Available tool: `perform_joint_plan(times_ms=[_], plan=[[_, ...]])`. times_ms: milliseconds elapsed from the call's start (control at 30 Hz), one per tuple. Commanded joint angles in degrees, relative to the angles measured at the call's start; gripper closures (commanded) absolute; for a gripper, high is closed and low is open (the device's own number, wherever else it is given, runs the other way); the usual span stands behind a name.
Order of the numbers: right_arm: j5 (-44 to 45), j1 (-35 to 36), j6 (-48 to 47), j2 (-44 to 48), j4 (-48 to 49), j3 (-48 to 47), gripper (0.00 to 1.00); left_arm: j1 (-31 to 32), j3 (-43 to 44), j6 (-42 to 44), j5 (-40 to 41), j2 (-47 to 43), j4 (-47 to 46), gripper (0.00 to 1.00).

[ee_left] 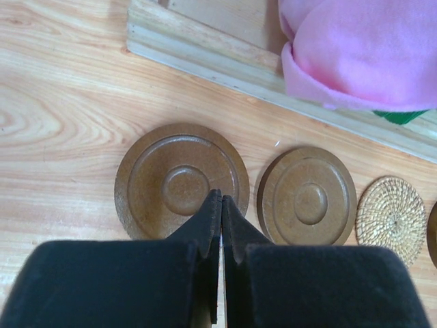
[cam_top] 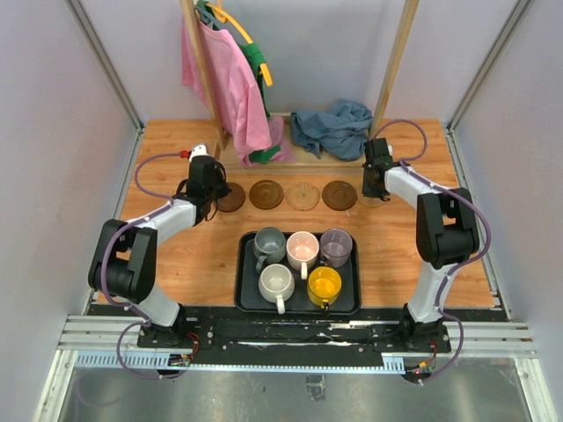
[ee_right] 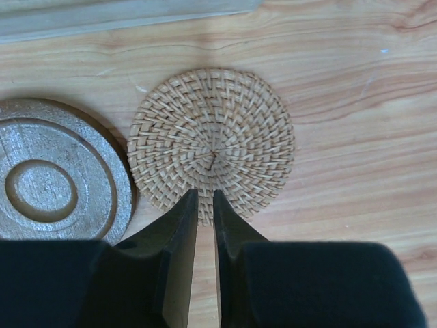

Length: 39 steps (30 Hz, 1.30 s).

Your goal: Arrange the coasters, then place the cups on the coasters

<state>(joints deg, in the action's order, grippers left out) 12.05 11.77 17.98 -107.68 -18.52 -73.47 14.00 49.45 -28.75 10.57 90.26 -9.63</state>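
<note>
All five coasters (cam_top: pixel 266 194) lie in one row across the far half of the surface (cam_top: pixel 202 272), close together but not overlapping, which leaves each disc free to take a cup. The five cups (cam_top: pixel 303 249) stand packed together in the black tray (cam_top: pixel 239 272) near the arm bases. None is on a coaster yet, so the work appears to be in its arranging stage. The left claw (ee_left: pixel 220 203) is fully closed, its tips pressed together and holding nothing. It is over the near edge of the leftmost dark coaster (ee_left: pixel 181 179). A closed tip suits nudging a thin flat disc better than pinching it, so that is probably why it is held this way. The right claw (ee_right: pixel 203 198) is narrow, with only a slim gap between its tips, and it grips nothing. It hangs over the near rim of the woven coaster (ee_right: pixel 212 150) at the right end of the row, just beside a dark one. Whether the right claw actually touches its disc cannot be told. The row's spacing looks roomy enough for the cups' handles.
</note>
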Motion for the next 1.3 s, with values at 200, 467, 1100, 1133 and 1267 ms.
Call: perform_joint_plan(times_ms=[200, 467, 1100, 1133, 1267], plan=[[-3.2, -1.3, -1.5, -3.7, 2.5, -2.8, 0.84, -0.1, -1.6, 0.6, -0.7, -1.9, 0.0, 1.0], [-1.6, -2.3, -0.3, -3.3, 2.7, 0.6, 0.84, -0.1, -1.0, 0.6, -1.8, -0.5, -0.5, 0.99], [0.1, -3.2, 0.2, 0.5, 1.7, 3.8, 0.85, -0.1, -0.2, 1.0, -1.7, 0.9, -0.6, 0.99], [0.4, -3.2, 0.2, 0.7, 1.6, 3.8, 0.84, -0.1, -0.3, 1.0, -1.7, 0.9, -0.6, 1.0], [1.5, -3.2, 0.1, 1.4, 1.2, 3.6, 0.85, -0.1, -0.4, 1.0, -1.6, 0.9, -0.5, 0.99]])
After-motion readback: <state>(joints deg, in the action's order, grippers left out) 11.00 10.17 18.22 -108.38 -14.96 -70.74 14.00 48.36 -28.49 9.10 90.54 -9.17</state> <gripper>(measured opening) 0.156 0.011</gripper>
